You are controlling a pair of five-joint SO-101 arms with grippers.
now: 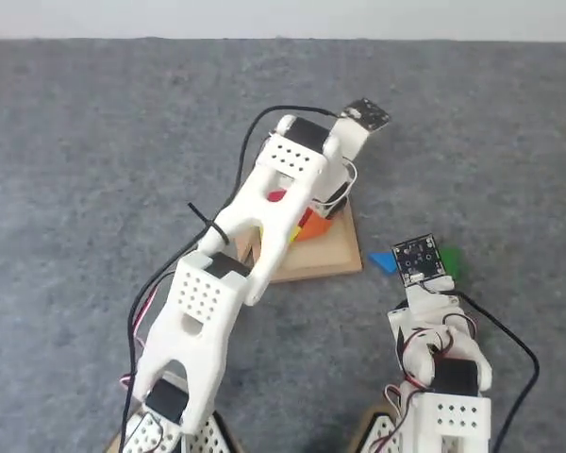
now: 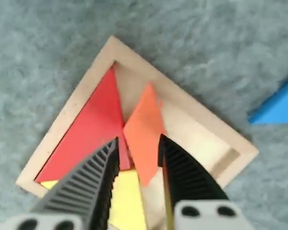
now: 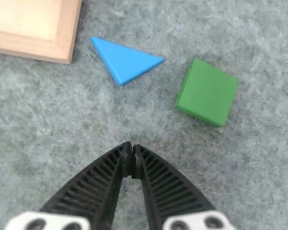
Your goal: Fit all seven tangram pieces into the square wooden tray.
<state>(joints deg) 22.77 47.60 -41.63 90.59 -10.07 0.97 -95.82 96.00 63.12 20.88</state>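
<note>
The square wooden tray [image 2: 86, 93] holds a large red triangle [image 2: 91, 129] along one side and a yellow piece [image 2: 127, 203] beside it. My left gripper [image 2: 138, 143] hangs over the tray, half open above an orange piece [image 2: 145, 122] that sits tilted against the red triangle's edge. In the high view the left arm covers most of the tray [image 1: 330, 257]. A blue triangle [image 3: 125, 61] and a green square [image 3: 207, 92] lie on the carpet just outside the tray's corner [image 3: 62, 45]. My right gripper [image 3: 131, 146] is shut and empty, a short way from both.
Grey carpet covers the whole table. The blue triangle [image 1: 382, 261] and green square [image 1: 451, 259] peek out beside the right arm's wrist camera [image 1: 421, 258]. A black cable [image 1: 264, 123] loops over the left arm. Open carpet lies left of and beyond the tray.
</note>
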